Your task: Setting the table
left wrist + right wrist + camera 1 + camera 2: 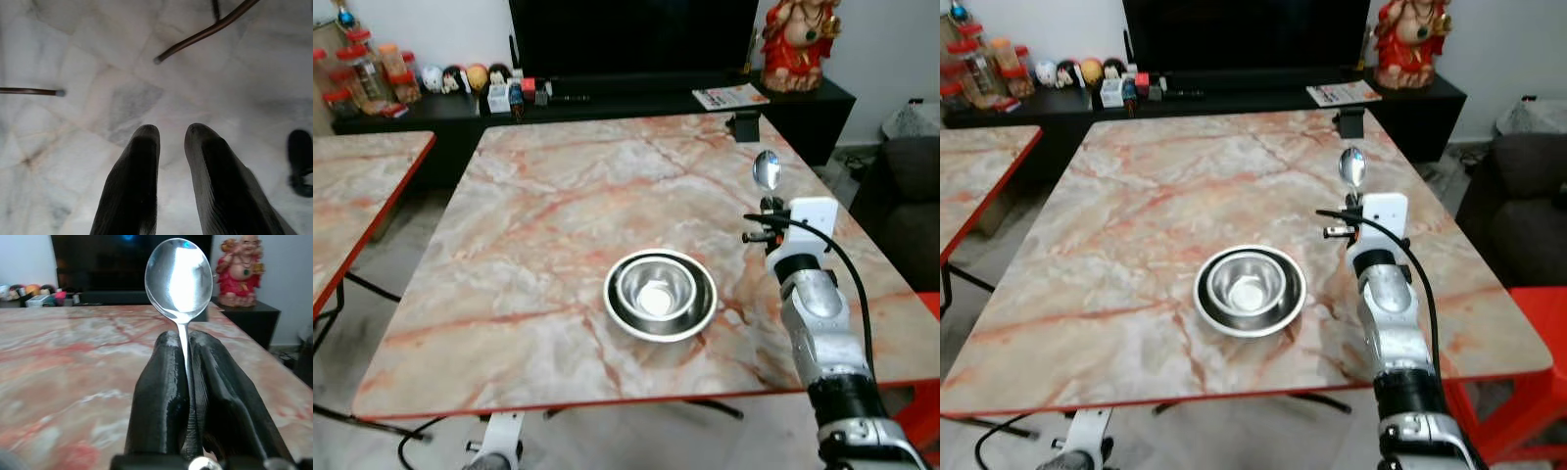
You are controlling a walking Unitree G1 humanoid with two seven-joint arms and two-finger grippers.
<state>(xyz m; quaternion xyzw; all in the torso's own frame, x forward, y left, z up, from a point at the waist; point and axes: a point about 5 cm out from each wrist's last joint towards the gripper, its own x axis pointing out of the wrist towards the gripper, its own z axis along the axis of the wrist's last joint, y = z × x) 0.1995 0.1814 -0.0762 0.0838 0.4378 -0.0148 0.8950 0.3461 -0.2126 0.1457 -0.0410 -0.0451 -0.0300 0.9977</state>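
Observation:
A steel bowl (655,291) sits inside a steel plate (619,315) near the front middle of the marble table (548,215). My right gripper (187,340) is shut on the handle of a steel spoon (180,279), whose bowl points up. In the head views the spoon (766,169) stands above the table's right side, to the right of and beyond the plate. My left gripper (171,134) hangs low over the tiled floor, its fingers slightly apart with nothing between them.
A second marble table (357,186) stands at the left. Behind is a black TV cabinet (607,103) with jars, small figures, a magazine and a red statue (800,39). A dark sofa (911,196) lies at the right. A small black object (743,125) sits at the table's far edge.

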